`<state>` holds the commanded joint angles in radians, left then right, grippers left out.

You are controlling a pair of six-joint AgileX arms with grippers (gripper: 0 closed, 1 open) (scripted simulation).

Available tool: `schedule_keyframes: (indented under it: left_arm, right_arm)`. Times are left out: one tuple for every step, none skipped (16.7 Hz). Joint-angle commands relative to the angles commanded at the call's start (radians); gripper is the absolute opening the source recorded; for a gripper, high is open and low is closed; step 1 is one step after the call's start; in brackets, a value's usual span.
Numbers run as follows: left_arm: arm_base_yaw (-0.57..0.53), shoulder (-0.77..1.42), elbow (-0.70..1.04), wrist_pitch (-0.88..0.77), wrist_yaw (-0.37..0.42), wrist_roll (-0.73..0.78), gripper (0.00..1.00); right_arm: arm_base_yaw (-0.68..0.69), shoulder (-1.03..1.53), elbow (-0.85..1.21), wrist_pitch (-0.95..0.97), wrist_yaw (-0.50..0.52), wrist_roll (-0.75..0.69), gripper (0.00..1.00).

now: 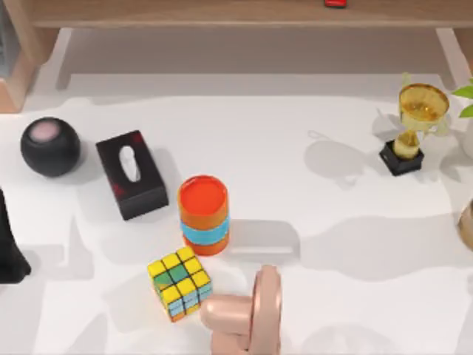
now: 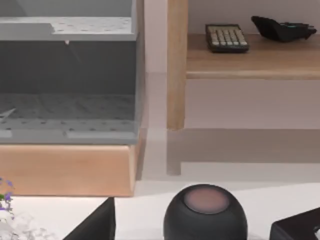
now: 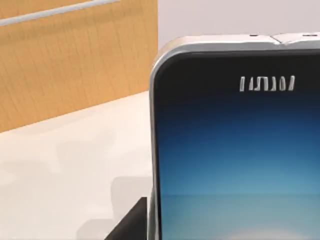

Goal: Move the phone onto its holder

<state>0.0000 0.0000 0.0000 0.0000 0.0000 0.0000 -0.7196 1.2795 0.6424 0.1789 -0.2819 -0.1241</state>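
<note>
the slim glass-fronted phone with its silver rounded frame and blue glowing screen fills the right wrist view, close above the smooth white table — grip state cannot tell; pink rounded holder stands beside a multicoloured cube.

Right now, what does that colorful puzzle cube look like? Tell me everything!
The Rubik's cube sits on the white table, near the front edge in the top view. Its top face shows mostly yellow squares with a couple of green ones, split by black lines; its sides show orange, light blue and yellow. It looks like shiny plastic, turned at an angle, beside the pink phone holder.
</note>
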Motion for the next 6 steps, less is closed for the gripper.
schedule_keyframes:
  left_arm:
    - [0.0, 0.0, 0.0, 0.0, 0.0, 0.0, 1.0]
    - [0.0, 0.0, 0.0, 0.0, 0.0, 0.0, 1.0]
    - [0.0, 0.0, 0.0, 0.0, 0.0, 0.0, 1.0]
    - [0.0, 0.0, 0.0, 0.0, 0.0, 0.0, 1.0]
    - [0.0, 0.0, 0.0, 0.0, 0.0, 0.0, 1.0]
    - [0.0, 0.0, 0.0, 0.0, 0.0, 0.0, 1.0]
  right_arm:
    - [0.0, 0.0, 0.0, 0.0, 0.0, 0.0, 1.0]
    - [0.0, 0.0, 0.0, 0.0, 0.0, 0.0, 1.0]
    - [0.0, 0.0, 0.0, 0.0, 0.0, 0.0, 1.0]
    - [0.0, 0.0, 0.0, 0.0, 0.0, 0.0, 1.0]
    - [0.0, 0.0, 0.0, 0.0, 0.0, 0.0, 1.0]
    - [0.0, 0.0, 0.0, 0.0, 0.0, 0.0, 1.0]
